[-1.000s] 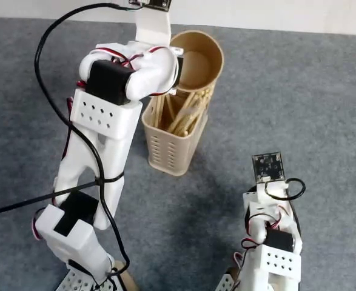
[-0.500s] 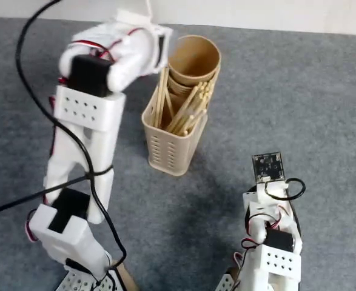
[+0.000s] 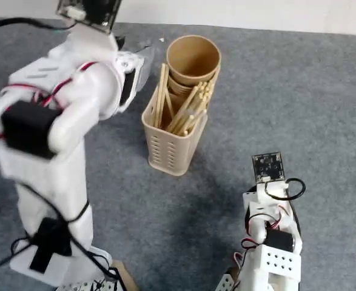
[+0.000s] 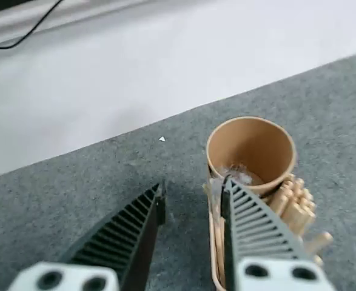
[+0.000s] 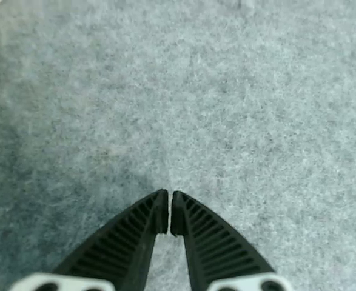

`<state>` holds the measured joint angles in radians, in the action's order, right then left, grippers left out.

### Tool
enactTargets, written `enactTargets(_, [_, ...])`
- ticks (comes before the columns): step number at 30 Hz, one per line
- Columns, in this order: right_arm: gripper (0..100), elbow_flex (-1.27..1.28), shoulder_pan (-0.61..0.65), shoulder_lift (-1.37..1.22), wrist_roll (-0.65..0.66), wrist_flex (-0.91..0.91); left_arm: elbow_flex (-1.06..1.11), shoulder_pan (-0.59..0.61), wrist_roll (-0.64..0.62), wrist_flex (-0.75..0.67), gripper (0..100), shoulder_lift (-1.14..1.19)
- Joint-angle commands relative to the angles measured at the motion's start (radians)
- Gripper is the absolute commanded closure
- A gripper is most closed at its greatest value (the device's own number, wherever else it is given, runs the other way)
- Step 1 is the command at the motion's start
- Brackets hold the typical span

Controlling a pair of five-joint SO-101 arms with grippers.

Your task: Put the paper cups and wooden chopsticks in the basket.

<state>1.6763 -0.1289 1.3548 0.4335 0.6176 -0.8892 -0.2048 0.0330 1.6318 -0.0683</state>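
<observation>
Here, the left gripper (image 4: 194, 185), jaws apart, hangs just beside the basket (image 3: 173, 151) holding the paper cups (image 3: 193, 56) and wooden chopsticks (image 3: 187, 113).

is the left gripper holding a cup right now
No, the left gripper stands open with nothing between its jaws, beside the paper cups stacked among the chopsticks.

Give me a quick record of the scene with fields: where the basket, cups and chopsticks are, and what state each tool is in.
basket: upright on the grey mat
paper cups: stacked, standing at one end of the basket
chopsticks: standing in the basket beside the cups
left tool: open, nothing held, close beside the basket's cup end
right tool: shut, empty, over bare mat
task state: all visible cups and chopsticks are in the basket
</observation>
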Motion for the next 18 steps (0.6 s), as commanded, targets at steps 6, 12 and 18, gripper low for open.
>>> enactTargets(6, [96.7, 0.059, -0.002, 0.013, 0.003, -0.015, 0.242, -0.018, 0.014, -0.393, 84, 0.208])
enactTargets(12, [96.7, 0.059, -0.001, 0.013, 0.003, -0.015, 0.236, -0.05, 0.014, -0.411, 84, 0.3])
enactTargets(18, [96.7, 0.059, 0.001, 0.013, 0.005, -0.015, 0.364, -0.036, 0.015, -0.376, 84, 0.352])
